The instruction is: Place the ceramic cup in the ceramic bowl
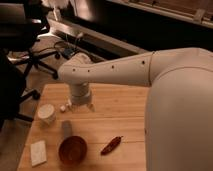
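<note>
As I scan the wooden table [122, 112] from the left side of the frame, the first thing I meet is a flat white block [38, 152] near the lower left corner. Just above and slightly right of it, the ceramic cup [47, 114] stands upright on the wood, off-white and squat. It is apart from everything else. A small pale piece [63, 107] lies a little to its right; I cannot tell what it is.

Below that, a grey block [66, 127] lies near the top rim of the ceramic bowl [73, 149]. The bowl sits at the lower centre-left of the frame, reddish-brown, with nothing inside it. The cup is up and left of the bowl, and the two are not touching.

The gripper [80, 106] points down at the table, to the right of the cup. Its fingers are spread with only bare wood between them. Further right a red chili pepper [111, 145] lies at a slant. The white arm [115, 72] reaches in from the right edge.
</note>
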